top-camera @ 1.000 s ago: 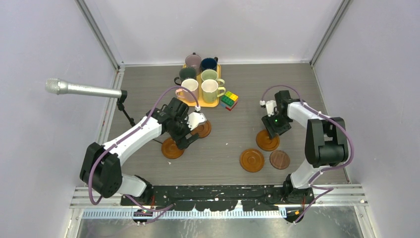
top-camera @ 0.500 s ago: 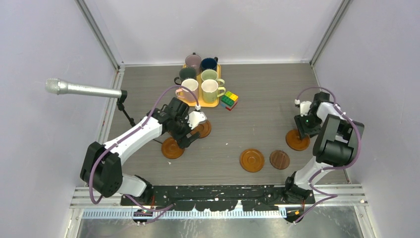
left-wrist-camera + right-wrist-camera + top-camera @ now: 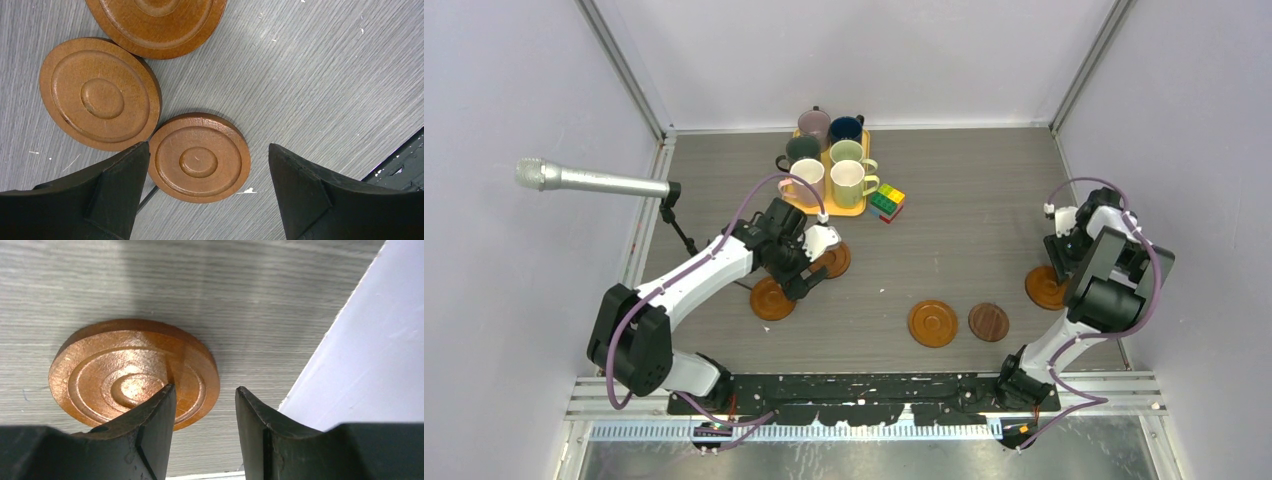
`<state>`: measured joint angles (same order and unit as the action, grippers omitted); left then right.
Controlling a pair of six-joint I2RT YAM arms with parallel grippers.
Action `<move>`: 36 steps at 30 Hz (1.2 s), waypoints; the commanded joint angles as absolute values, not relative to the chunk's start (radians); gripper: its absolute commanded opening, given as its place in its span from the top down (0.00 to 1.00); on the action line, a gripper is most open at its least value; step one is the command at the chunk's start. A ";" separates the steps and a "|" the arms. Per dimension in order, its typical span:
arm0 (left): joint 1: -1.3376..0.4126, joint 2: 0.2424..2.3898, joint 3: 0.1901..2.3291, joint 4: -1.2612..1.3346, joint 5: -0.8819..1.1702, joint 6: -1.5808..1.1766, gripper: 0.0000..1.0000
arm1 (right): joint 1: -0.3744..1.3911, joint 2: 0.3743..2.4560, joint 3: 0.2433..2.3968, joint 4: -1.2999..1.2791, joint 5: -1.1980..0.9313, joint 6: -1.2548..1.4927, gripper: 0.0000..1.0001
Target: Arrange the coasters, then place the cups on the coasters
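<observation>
- The left pincer (image 3: 209,149) is spread wide open over three coasters (image 3: 199,157) bunched close together on the surface (image 3: 325,75). It looks ready to take one and move it apart.
- The right pincer (image 3: 205,389) sits over the rim of one coaster (image 3: 120,375) by the right wall (image 3: 370,340). I cannot tell if it grips.
- The cups (image 3: 829,165) stand on the tray (image 3: 854,209) at the back.

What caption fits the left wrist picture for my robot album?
Open left end effector framing one wooden coaster, two more coasters lying beyond it on the table.
</observation>
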<state>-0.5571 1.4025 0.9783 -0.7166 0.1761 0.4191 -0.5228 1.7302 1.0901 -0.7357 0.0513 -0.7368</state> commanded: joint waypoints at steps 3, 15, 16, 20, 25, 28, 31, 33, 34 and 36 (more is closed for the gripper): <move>-0.562 1.389 0.977 -0.687 0.178 0.403 0.09 | -0.523 1.794 1.191 -0.713 0.050 -0.717 0.49; -0.563 1.378 0.960 -0.681 0.164 0.409 0.09 | -0.523 1.834 1.244 -0.775 -0.050 -0.704 0.49; -0.563 1.381 0.960 -0.679 0.164 0.408 0.08 | -0.523 1.817 1.243 -0.789 -0.061 -0.706 0.49; -0.563 1.387 0.969 -0.682 0.167 0.406 0.08 | -0.523 1.729 1.223 -0.859 -0.125 -0.723 0.45; -0.562 1.383 0.978 -0.685 0.170 0.397 0.08 | -0.523 1.702 1.185 -0.891 -0.138 -0.752 0.40; -0.563 1.376 0.982 -0.689 0.172 0.394 0.07 | -0.523 1.723 1.160 -0.872 -0.108 -0.770 0.36; -0.562 1.365 0.978 -0.692 0.172 0.394 0.07 | -0.523 1.745 1.132 -0.831 -0.070 -0.782 0.35; -0.562 1.360 0.974 -0.693 0.170 0.394 0.06 | -0.523 1.769 1.117 -0.795 -0.045 -0.783 0.35; -0.562 1.356 0.972 -0.693 0.171 0.394 0.06 | -0.523 1.782 1.114 -0.775 -0.033 -0.784 0.36; -0.562 1.351 0.973 -0.696 0.168 0.394 0.06 | -0.523 1.806 1.111 -0.743 -0.017 -0.780 0.36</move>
